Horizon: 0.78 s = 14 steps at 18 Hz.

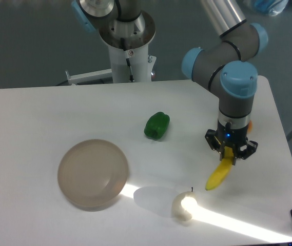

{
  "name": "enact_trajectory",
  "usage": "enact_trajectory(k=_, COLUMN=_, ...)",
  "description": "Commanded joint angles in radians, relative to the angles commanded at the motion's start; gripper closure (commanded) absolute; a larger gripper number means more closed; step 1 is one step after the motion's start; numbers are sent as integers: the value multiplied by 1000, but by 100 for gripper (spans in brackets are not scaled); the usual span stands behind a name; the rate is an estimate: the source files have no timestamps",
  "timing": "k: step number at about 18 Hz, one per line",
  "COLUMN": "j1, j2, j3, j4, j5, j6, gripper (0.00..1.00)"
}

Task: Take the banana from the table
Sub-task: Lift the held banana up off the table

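The yellow banana (217,177) hangs from my gripper above the white table (43,113) at the right, its lower end pointing toward the front. My gripper (232,154) points straight down over the banana's upper end. Its fingers stand on either side of the fruit, closed on it. The banana's upper tip is hidden under the gripper.
A green pepper (157,125) lies mid-table. An upturned beige bowl (92,173) sits at the front left. A small pale fruit with a stem (183,206) lies in a bright light streak at the front. A bit of orange fruit (249,123) peeks out behind the wrist. The table's right edge is close.
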Motion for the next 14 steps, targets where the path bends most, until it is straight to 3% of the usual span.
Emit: enact_trajectory(k=14, j1=-18, j2=-14, j3=71, j4=-5, j5=2, j6=31, gripper=69)
